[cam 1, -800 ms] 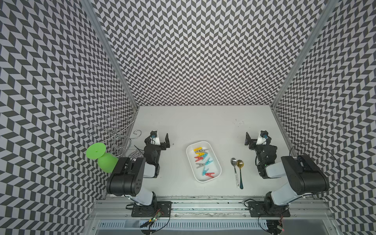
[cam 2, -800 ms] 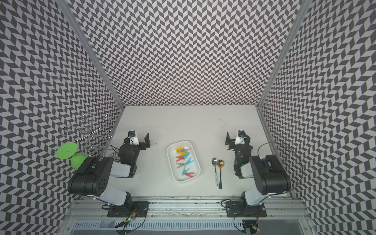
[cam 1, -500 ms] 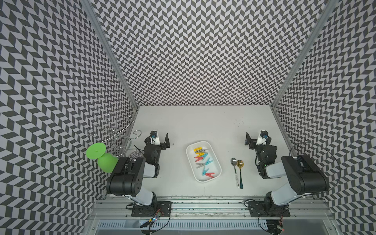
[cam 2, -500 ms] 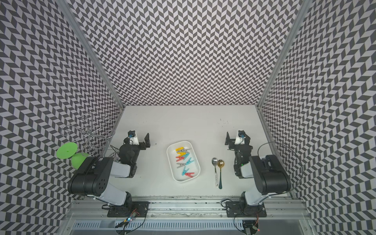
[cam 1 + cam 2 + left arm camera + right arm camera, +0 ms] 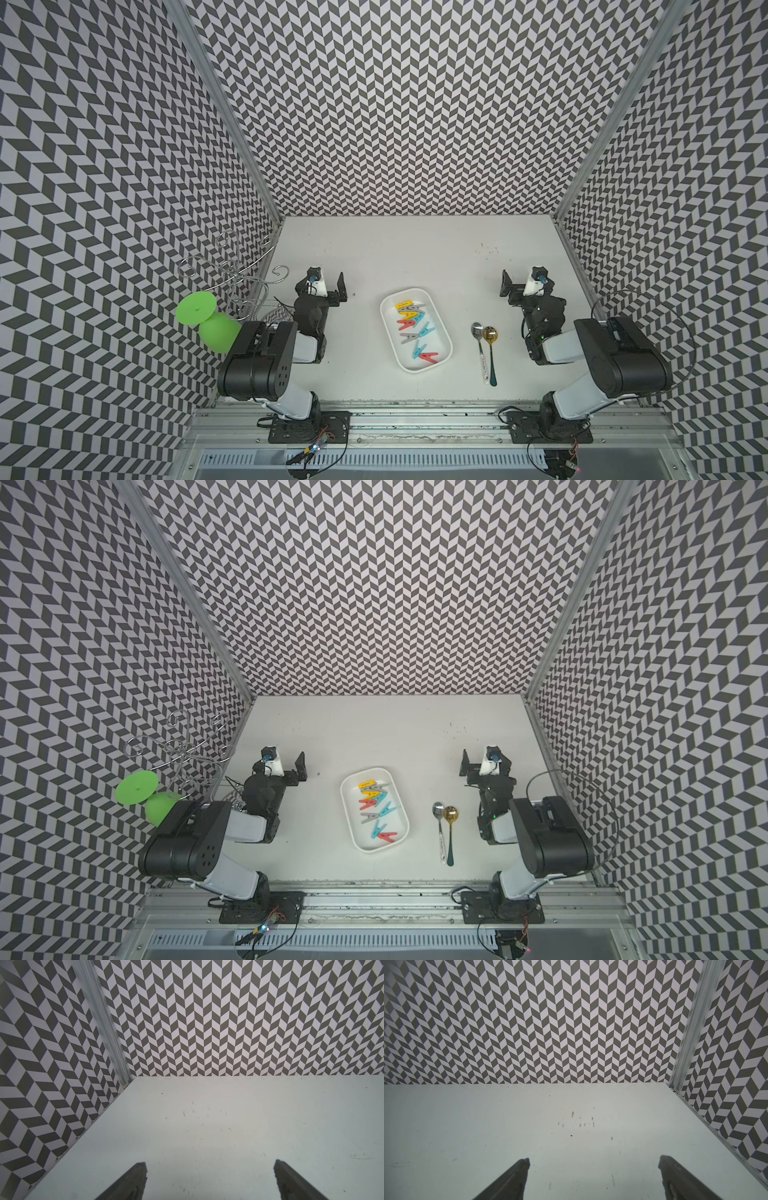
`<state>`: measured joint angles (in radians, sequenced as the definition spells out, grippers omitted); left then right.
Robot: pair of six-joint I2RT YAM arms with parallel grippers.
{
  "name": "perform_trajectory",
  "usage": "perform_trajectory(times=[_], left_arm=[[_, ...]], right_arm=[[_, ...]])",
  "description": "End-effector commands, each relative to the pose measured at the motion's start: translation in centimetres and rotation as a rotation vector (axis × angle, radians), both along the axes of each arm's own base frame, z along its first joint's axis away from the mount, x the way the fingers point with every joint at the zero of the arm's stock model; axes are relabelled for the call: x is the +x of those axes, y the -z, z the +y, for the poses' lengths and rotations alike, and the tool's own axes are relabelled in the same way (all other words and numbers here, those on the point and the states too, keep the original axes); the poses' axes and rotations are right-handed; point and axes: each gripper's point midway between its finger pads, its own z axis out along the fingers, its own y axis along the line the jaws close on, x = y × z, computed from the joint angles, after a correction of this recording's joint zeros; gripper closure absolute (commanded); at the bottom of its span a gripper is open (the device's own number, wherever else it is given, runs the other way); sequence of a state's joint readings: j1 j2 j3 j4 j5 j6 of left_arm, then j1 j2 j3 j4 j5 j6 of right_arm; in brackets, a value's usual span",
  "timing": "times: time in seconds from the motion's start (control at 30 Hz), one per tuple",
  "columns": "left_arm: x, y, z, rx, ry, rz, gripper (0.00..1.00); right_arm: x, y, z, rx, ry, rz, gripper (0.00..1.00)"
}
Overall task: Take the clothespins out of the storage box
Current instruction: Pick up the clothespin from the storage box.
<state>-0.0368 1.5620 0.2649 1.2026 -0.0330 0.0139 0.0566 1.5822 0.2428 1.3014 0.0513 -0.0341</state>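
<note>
Chevron-patterned walls enclose a white table. At lower centre in both top views, the storage box holds the clothespins, with two spoons just right of it. The left gripper and right gripper stand spread and empty, well apart from the box.

I see the left arm and right arm folded tight over their mounts, elbows doubled back behind the grippers, forearms reaching forward and low. The left gripper has its jaws spread wide and empty, dark fingers level. The right gripper mirrors it, jaws just as wide, empty, pointing straight ahead.
</note>
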Motion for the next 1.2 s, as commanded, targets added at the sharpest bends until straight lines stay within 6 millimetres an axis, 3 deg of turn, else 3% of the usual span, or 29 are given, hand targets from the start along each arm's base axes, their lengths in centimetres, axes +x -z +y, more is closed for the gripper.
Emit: perform_trajectory(times=[0.0, 0.3, 0.53, 0.7, 0.8, 0.97, 1.17], left_arm=[[0.0, -0.9, 0.1, 0.009, 0.006, -0.029, 0.0], [0.2, -0.8, 0.2, -0.005, 0.031, -0.02, 0.0], [0.6, -1.1, 0.3, -0.004, 0.019, -0.01, 0.0], [1.1, -1.9, 0.1, 0.014, -0.021, 0.026, 0.0], [1.3, -2.7, -0.2, 0.02, -0.042, 0.044, 0.01], [1.4, -4.6, -1.3, 0.007, -0.048, 0.043, 0.01], [1.2, -6.9, -4.4, 0.004, -0.002, 0.044, 0.01]], right_arm=[[-0.1, -1.2, -0.1, 0.004, 0.002, -0.044, 0.0], [-0.2, -1.5, 0.0, 0.004, -0.004, -0.051, 0.01], [0.4, -2.7, 2.1, -0.038, -0.098, 0.013, 0.0], [1.2, -3.0, 5.8, -0.036, -0.208, 0.12, 0.0], [1.5, -3.3, 9.6, -0.068, -0.304, 0.18, 0.01], [2.1, -4.0, 13.3, -0.038, -0.338, 0.293, 0.0], [0.3, -4.3, 18.1, 0.044, -0.45, 0.461, 0.0]])
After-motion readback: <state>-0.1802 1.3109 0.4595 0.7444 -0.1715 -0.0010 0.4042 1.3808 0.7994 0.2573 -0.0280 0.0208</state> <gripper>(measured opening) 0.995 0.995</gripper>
